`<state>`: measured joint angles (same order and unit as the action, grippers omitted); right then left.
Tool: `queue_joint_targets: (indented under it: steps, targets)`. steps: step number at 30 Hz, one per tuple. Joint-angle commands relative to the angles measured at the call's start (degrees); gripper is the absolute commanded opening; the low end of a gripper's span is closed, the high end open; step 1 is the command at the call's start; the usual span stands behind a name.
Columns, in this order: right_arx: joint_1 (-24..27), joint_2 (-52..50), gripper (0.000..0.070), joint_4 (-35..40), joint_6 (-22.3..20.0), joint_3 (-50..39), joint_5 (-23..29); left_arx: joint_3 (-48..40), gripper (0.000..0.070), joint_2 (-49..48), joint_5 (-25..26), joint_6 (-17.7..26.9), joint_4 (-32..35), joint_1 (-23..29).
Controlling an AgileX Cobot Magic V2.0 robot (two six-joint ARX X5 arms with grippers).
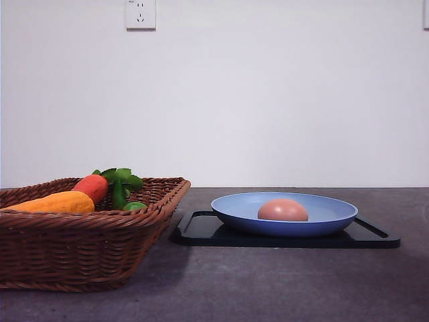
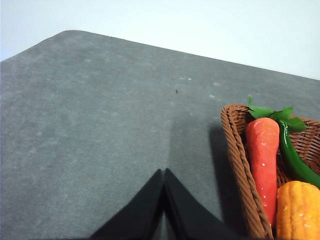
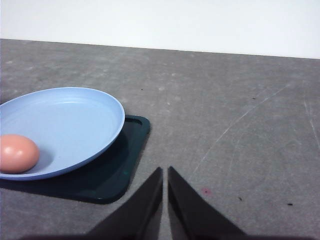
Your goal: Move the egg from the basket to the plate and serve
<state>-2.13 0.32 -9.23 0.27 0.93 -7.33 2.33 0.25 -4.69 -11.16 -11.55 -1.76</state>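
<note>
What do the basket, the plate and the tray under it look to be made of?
Basket: dark brown woven wicker, strands visible. Plate: light-blue, smooth and matte, likely plastic or ceramic. Tray: black, glossy with reflections, probably plastic.

Each claw (image 2: 164, 210) (image 3: 165, 210) has two plain matte black fingers tapering to points.

Left side: we find the basket (image 1: 80, 235) rising as a tall wicker wall.
Centre gap: narrow bare table (image 1: 268, 282) between basket and tray (image 1: 375, 238).
Foreground: open tabletop.
</note>
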Motion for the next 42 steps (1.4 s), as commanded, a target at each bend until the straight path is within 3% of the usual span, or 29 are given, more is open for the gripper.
queue_joint_targets:
  steps: [1,42]
  targets:
    - [0.1,-0.1,0.0,0.2,0.6,-0.4,0.0,-1.2,0.0,-0.1,0.0,0.0,-0.5,0.0]
    - [0.1,-0.1,0.0,0.2,0.6,-0.4,0.0,-1.2,0.0,-0.1,0.0,0.0,-0.5,0.0]
